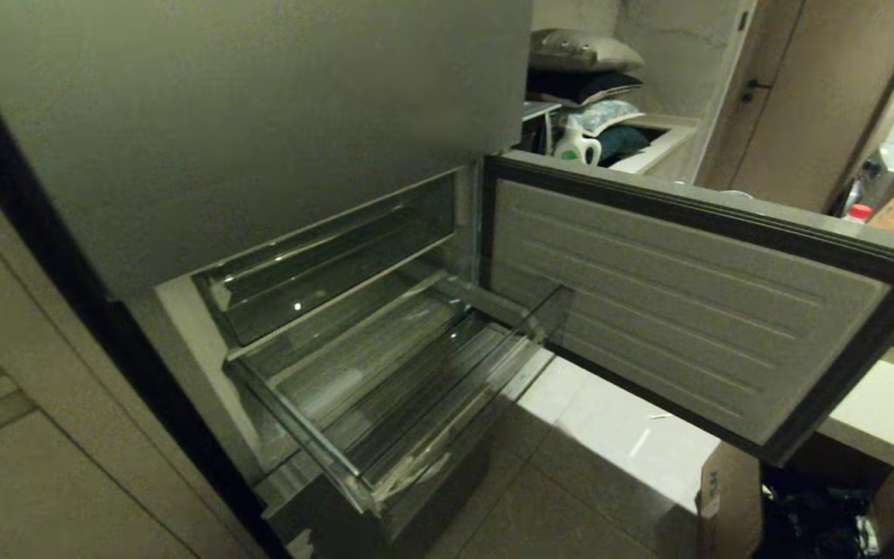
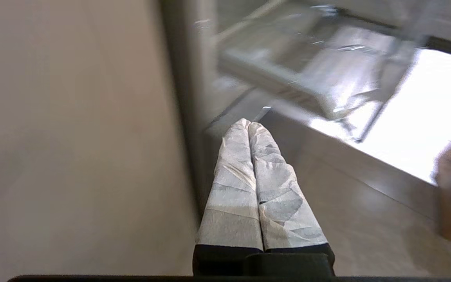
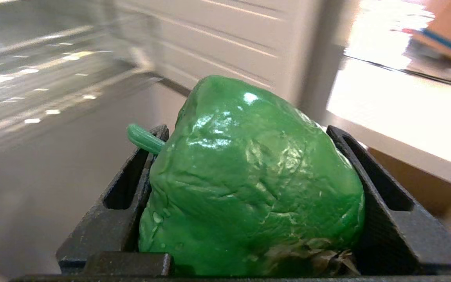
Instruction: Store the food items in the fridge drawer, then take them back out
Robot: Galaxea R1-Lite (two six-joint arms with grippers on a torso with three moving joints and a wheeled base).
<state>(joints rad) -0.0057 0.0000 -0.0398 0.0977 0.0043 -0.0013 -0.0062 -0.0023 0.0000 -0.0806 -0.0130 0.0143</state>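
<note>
A glossy green bell pepper (image 3: 249,180) is clamped between the two black fingers (image 3: 370,188) of the right gripper (image 3: 249,133), whose jaws are spread wide around it, one pressed against each flank; the pepper's short stem (image 3: 144,139) juts out over one finger. Only the left gripper's fingertips are seen from the head camera, at the bottom edge. In the right wrist view, the ribbed white inner face of the open fridge door (image 3: 233,43) and blurred clear plastic are seen beyond the pepper. The fridge drawer (image 1: 385,373), a wide clear bin with a ribbed bottom, is pulled out from the cabinet below a second clear compartment (image 1: 323,256), and nothing is seen lying in it from the head camera. The grey door (image 1: 687,310) is swung open to the right of the drawer. The left gripper (image 2: 249,124) is held low beside the fridge, its two tape-wrapped fingers (image 2: 233,184) pressed flat together with nothing between them, and the drawer's front corner is seen blurred beyond their tips. The potato is not found in any view.
</note>
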